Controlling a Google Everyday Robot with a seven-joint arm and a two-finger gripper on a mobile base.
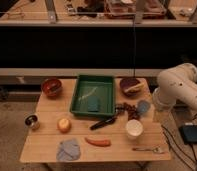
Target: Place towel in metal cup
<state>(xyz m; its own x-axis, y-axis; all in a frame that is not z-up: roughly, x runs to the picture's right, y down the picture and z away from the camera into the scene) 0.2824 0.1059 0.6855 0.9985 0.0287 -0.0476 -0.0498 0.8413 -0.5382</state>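
Hand (156, 111) by table (46, 108) right edge, openness cannot tell; towel (68, 149) front-left, metal cup (32, 121) apart.

site: robotics lab | evidence: prop-laden wooden table (44, 136), robot arm (179, 90) | claw: hidden, right

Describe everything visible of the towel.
The towel is a grey-blue cloth, crumpled into a loose flat heap, lying on the wooden table at its front left. Nothing touches it; the metal cup stands apart, further left. The white arm is far right; its gripper isn't visible.
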